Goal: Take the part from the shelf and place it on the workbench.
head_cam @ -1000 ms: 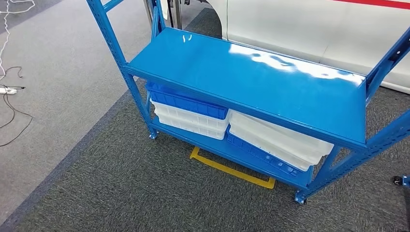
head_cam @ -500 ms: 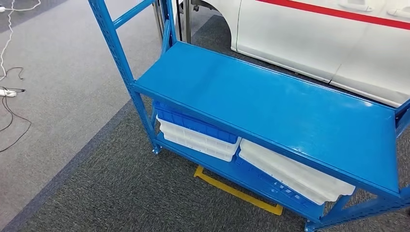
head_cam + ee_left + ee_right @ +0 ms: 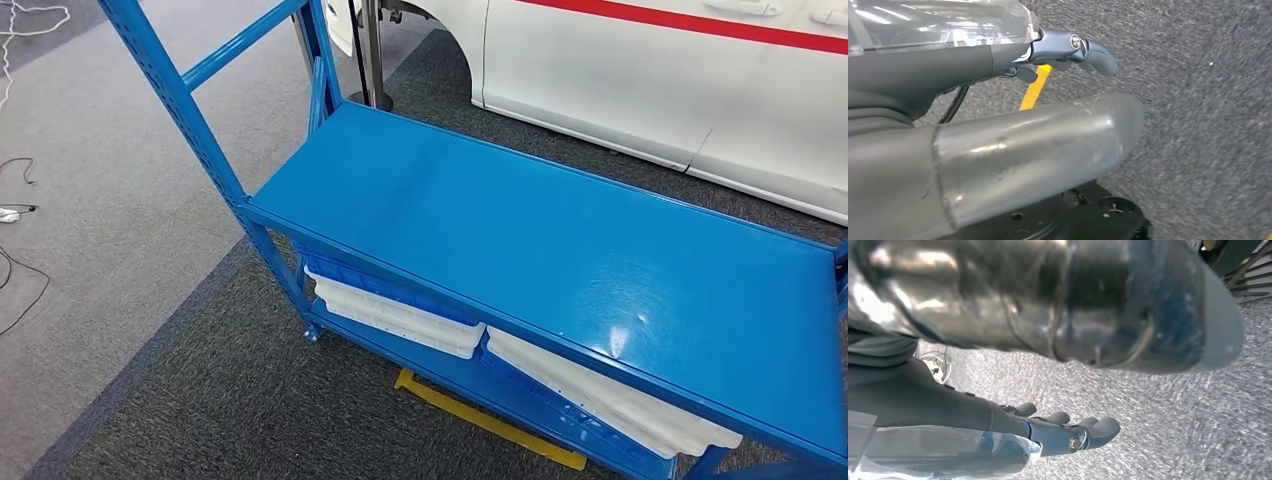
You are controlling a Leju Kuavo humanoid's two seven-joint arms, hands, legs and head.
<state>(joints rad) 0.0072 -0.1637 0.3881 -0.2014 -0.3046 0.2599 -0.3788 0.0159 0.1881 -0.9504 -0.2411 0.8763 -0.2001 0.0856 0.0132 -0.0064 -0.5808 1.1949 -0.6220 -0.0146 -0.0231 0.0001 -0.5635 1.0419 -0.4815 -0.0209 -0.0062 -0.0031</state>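
Grey carpet (image 3: 200,420) spreads under everything I see from the head camera, with a paler floor strip to the left where a dark cable (image 3: 20,290) trails. On the carpet stands the blue shelf (image 3: 560,250), its top deck glossy and bare blue from end to end. On the lower level I make out stacked blue and white trays (image 3: 400,310) at the left and a white tray (image 3: 610,400) at the right, tilted over a blue one. I cannot spot the part to be fetched on the shelf or anywhere else. A yellow floor marking (image 3: 490,420) runs beneath the shelf's front edge, and a white car body with a red stripe (image 3: 680,80) sits behind it.

My left hand (image 3: 1013,125) hangs above the carpet, thumb and fingers (image 3: 1098,52) spread and holding nothing. My right hand (image 3: 1048,405) hangs the same way, its fingers (image 3: 1088,432) loose, apart and unloaded.
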